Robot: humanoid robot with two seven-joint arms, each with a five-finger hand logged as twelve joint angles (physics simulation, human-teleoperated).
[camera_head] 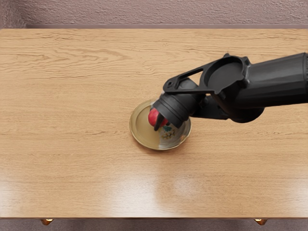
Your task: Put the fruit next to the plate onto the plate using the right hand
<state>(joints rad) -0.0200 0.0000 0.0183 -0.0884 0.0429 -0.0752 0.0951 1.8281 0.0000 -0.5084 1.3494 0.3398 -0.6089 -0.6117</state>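
A round gold plate (pixel 142 130) lies on the wooden table near the middle. The black right arm comes in from the right edge, and its right hand (pixel 161 122) sits over the plate's centre. A small red fruit (pixel 154 117) shows under the hand, above the plate's inner part. The wrist and forearm hide most of the fingers, which seem curled around the fruit. I cannot tell whether the fruit touches the plate. The left arm is out of view.
The wooden table (pixel 72 72) stretches wide on every side of the plate. Its far edge meets a mauve wall at the top, and its front edge runs along the bottom of the view.
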